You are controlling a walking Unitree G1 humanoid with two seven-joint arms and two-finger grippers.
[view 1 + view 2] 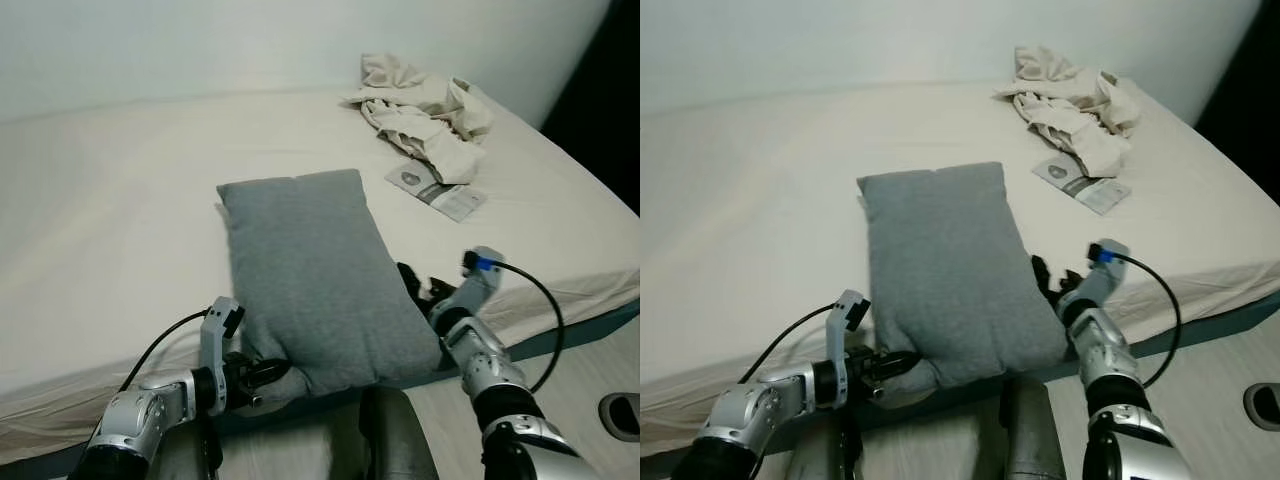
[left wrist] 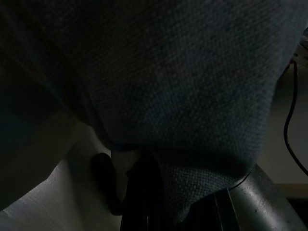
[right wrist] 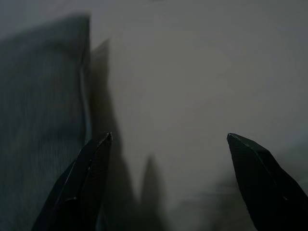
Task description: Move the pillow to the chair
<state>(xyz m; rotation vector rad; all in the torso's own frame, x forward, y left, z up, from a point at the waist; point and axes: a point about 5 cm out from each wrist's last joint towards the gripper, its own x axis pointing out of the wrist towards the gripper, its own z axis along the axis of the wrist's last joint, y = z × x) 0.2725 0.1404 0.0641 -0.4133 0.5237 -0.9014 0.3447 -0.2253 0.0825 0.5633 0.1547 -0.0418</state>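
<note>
The grey pillow [image 1: 315,275] lies on the bed [image 1: 110,230], its near end at the bed's front edge. The left gripper [image 1: 268,374] pinches the pillow's near left corner. The right gripper [image 1: 418,283], fingers spread wide and empty, sits just beside the pillow's right edge. Crumpled cloth [image 1: 425,115] and a booklet [image 1: 436,189] lie beyond the pillow.
</note>
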